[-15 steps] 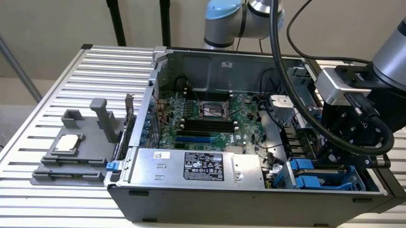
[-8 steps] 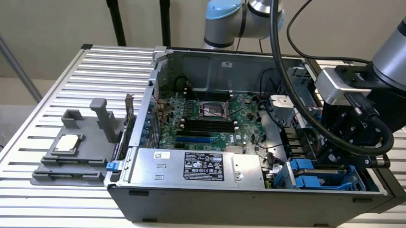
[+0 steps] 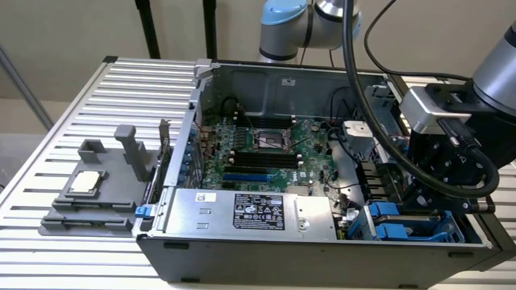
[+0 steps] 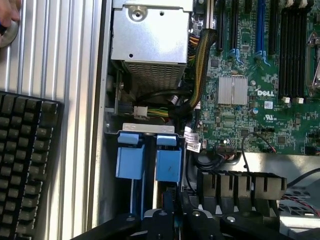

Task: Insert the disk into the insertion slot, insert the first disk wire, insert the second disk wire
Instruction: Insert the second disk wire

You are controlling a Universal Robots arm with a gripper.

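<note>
Two bright blue carrier fronts (image 4: 130,157) (image 4: 167,161) stand side by side, edge-on, in the grey-metal insertion slot (image 4: 142,129) at the case's front corner. In the exterior view this blue cluster (image 3: 393,222) is at the lower right of the open case. Of the disk I see only these blue frames, and I cannot tell which one holds it. My gripper (image 4: 174,201) hangs at the end of the blue front on the motherboard side, its black fingers (image 4: 161,216) shut together. A small dark piece sits at the tips; whether it is held is unclear. The gripper body (image 3: 439,181) hides the tips in the exterior view.
A silver power supply (image 3: 241,211) (image 4: 150,35) sits beside the bay, with a yellow-black cable bundle (image 4: 200,60) and a loose white connector (image 4: 140,111). The green motherboard (image 3: 266,151) fills the case floor. A keyboard (image 4: 25,160), a hand (image 4: 7,20) and a grey fixture (image 3: 93,190) lie outside.
</note>
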